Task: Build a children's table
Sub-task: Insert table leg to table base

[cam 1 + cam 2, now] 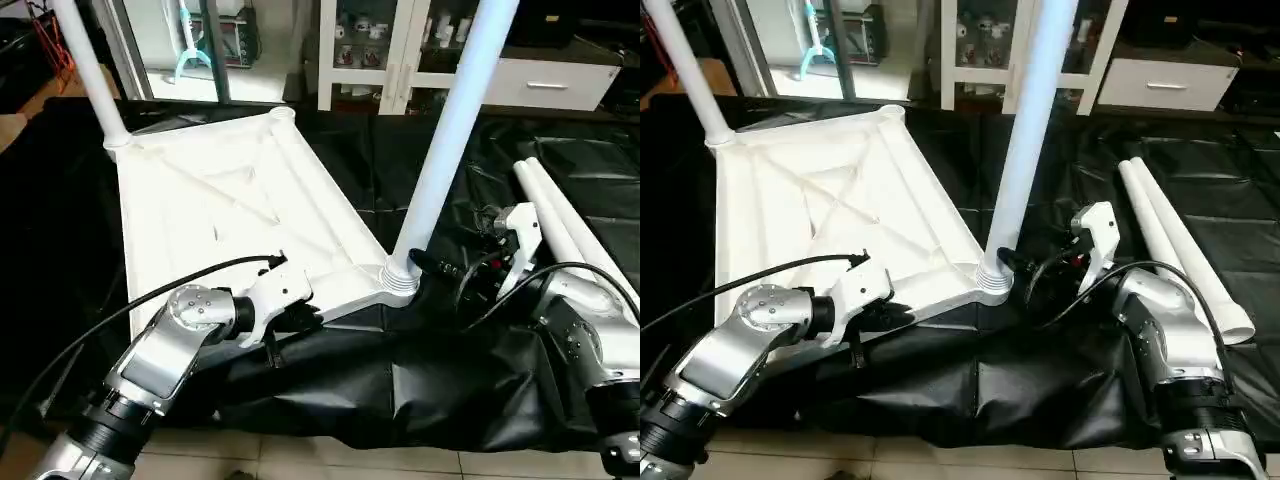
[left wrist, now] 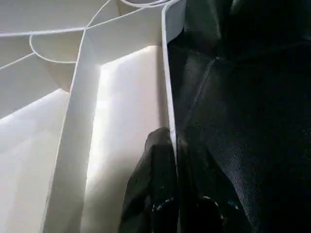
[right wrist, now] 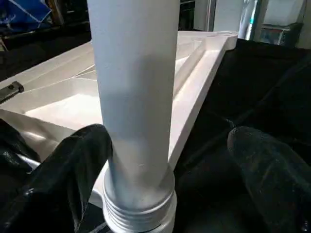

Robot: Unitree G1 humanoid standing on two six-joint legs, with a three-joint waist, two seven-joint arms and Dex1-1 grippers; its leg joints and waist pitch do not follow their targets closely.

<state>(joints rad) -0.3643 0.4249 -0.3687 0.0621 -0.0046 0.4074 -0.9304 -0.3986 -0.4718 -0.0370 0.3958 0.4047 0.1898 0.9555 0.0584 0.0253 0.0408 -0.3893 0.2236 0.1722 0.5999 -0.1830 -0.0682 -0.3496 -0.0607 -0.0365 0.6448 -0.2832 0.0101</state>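
Head views show the tabletop [image 1: 230, 215] lying upside down on a black sheet [image 1: 420, 385], its ribbed underside facing up. Two legs already stand in corner sockets: the far leg [image 1: 90, 65] at the far left corner and the near leg [image 1: 450, 140] at the near right corner. Two loose legs [image 1: 1180, 235] lie side by side on the sheet, near the right arm.

In the left wrist view, the left gripper [image 2: 176, 160] is pinched on the tabletop's thin near edge wall, one finger on each side of it. In the right wrist view, the right gripper [image 3: 177, 160] stands wide apart around the base of the near leg; one finger [image 3: 77, 165] looks to be just touching the tube, though I cannot be sure of contact, and the other is clear of it.

Threads still show at the collar [image 3: 138, 213] of the near leg, so I judge it may not be fully seated. If the right gripper closes off-centre, it could push the leg sideways and tip or cross-thread it. The left grip on such a thin wall could slip, letting the tabletop slide on the slick sheet. Two corners are still without legs.
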